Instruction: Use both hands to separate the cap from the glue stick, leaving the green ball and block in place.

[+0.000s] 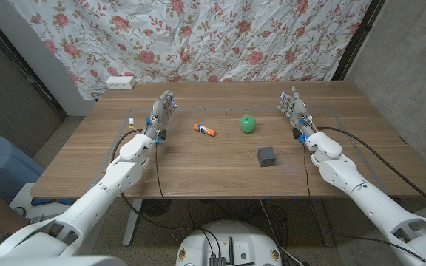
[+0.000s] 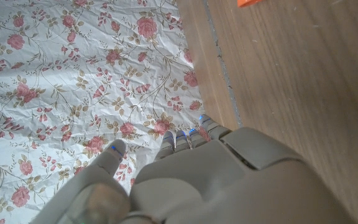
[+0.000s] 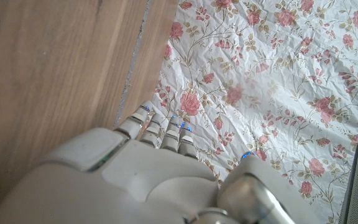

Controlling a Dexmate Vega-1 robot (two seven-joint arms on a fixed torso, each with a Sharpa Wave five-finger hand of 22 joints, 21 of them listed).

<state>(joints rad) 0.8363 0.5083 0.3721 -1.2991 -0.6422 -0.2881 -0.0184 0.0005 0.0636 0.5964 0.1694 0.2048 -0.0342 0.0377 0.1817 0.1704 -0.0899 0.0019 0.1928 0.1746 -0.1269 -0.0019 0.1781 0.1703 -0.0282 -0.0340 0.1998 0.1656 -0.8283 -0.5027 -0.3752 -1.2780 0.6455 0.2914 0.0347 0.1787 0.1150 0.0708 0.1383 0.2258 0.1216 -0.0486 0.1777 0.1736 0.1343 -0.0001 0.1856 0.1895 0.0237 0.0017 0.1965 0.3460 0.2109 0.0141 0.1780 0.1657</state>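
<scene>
Two hands — left hand [image 1: 163, 112], right hand [image 1: 294, 108] — empty, fingers spread; slim capped glue stick [image 1: 205, 130] on wood-grain table [image 1: 198, 170].

1. No text, brand, number or sign can be read in any view.
2. A white label is seen on the glue stick [image 1: 205, 130], but its print is too small to be read.

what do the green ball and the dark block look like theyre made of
Green ball: probably plastic or rubber, smooth; a pale highlight sits on its upper side. Block: dark grey and matte with no shine, maybe foam, rubber or painted wood; too small to tell. Both rest on the wooden table, whose grain shows.
</scene>
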